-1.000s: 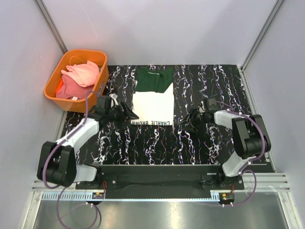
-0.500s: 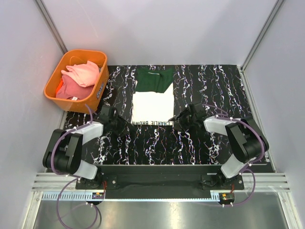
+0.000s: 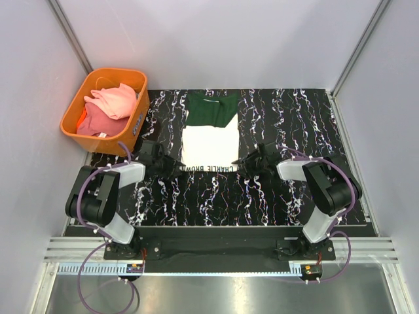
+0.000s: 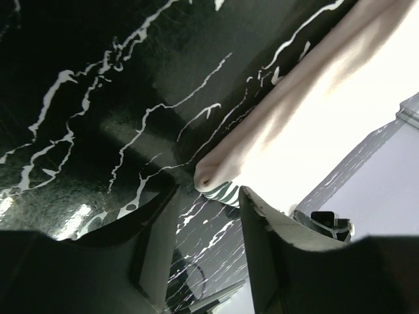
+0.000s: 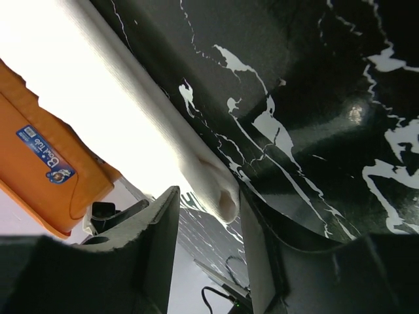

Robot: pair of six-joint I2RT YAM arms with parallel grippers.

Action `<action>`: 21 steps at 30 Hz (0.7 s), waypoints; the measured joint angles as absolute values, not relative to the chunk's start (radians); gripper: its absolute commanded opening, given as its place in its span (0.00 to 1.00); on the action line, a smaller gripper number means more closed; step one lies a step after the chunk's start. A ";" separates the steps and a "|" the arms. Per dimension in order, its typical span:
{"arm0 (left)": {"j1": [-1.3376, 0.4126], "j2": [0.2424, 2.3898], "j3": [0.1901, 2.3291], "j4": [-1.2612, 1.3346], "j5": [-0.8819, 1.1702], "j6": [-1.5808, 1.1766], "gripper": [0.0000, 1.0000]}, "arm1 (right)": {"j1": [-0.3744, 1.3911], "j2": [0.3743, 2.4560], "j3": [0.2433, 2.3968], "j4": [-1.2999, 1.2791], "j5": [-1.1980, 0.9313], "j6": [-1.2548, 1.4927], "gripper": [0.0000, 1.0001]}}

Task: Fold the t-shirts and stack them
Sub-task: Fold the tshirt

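We read black capitals (image 3: 207,169) "CHARLIE BROWN" along the near edge of the cream cloth t-shirt with dark green top (image 3: 208,145); they run upside down in the top view. The orange plastic basket (image 3: 114,70) carries a blue rectangular sticker (image 5: 44,152) on its side wall. In the right wrist view we make it out as roughly "B3 Tub". The smaller print below is too small to read.

Cream t-shirt (image 4: 314,111) overexposed in wrist views; print perhaps hidden
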State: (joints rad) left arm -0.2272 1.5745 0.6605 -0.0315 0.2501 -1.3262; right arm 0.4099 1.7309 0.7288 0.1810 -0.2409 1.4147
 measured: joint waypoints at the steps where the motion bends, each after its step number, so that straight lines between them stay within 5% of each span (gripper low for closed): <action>1: -0.227 1.576 0.661 -0.032 0.249 -1.333 0.46 | 0.410 1.731 0.729 0.180 -0.238 1.419 0.48; 5: -0.227 1.586 0.661 -0.031 0.250 -1.351 0.40 | 0.411 1.737 0.729 0.181 -0.231 1.432 0.43; 9: -0.225 1.611 0.673 -0.030 0.253 -1.354 0.20 | 0.412 1.754 0.740 0.183 -0.228 1.437 0.32; 10: -0.224 1.620 0.680 -0.031 0.253 -1.351 0.05 | 0.413 1.757 0.742 0.182 -0.225 1.436 0.16; 11: -0.224 1.629 0.687 -0.032 0.254 -1.341 0.01 | 0.413 1.760 0.742 0.180 -0.221 1.430 0.09; 13: -0.223 1.641 0.704 -0.033 0.260 -1.322 0.00 | 0.413 1.763 0.740 0.175 -0.219 1.432 0.00; 21: -0.275 1.526 0.610 -0.067 0.243 -1.293 0.00 | 0.419 1.657 0.658 0.106 -0.220 1.399 0.00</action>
State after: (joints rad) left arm -0.2749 1.5257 0.6098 -0.0669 0.2432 -1.2934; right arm 0.4191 1.6566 0.6579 0.1059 -0.2199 1.3994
